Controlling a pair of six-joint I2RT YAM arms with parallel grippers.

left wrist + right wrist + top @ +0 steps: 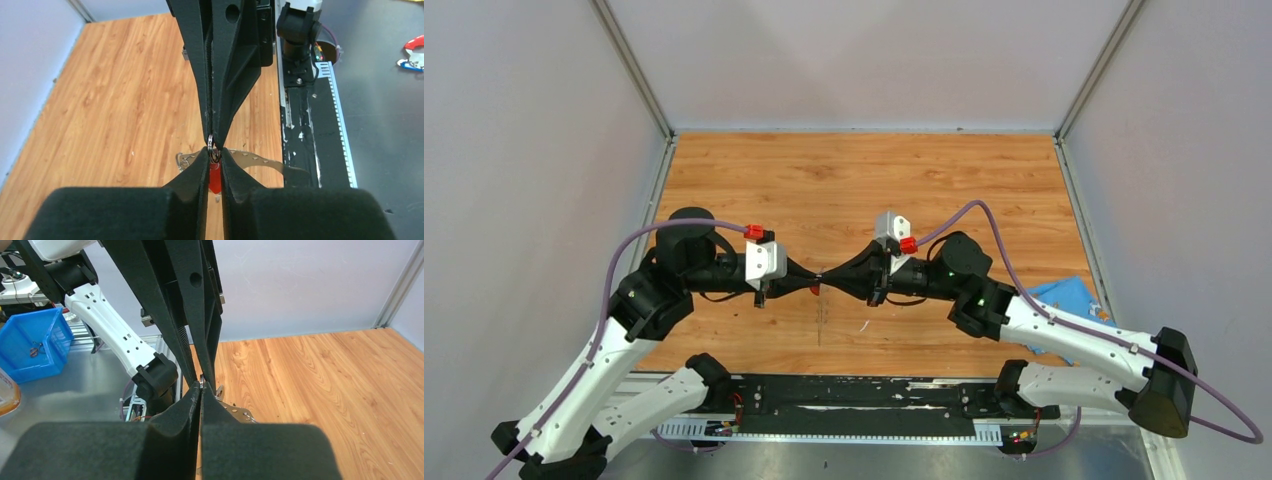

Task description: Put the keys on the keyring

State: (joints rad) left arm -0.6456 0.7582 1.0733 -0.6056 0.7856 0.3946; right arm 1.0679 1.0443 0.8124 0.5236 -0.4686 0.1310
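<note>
Over the middle of the wooden table my left gripper (813,282) and right gripper (829,279) meet tip to tip. The left gripper (215,157) is closing on a small wire ring; a key with a red plastic head (215,181) hangs below its fingertips. The ring (211,142) shows where the tips meet. The right gripper (201,388) is shut, pinching that wire ring (201,382) at its very tip. The keyring (255,161), a grey jagged metal band, runs below the fingertips toward the near edge; whether it touches either gripper is unclear.
A blue cloth (1064,297) lies at the table's right edge beside the right arm. A thin white sliver (864,326) rests on the wood near the front. The black base rail (854,392) runs along the near edge.
</note>
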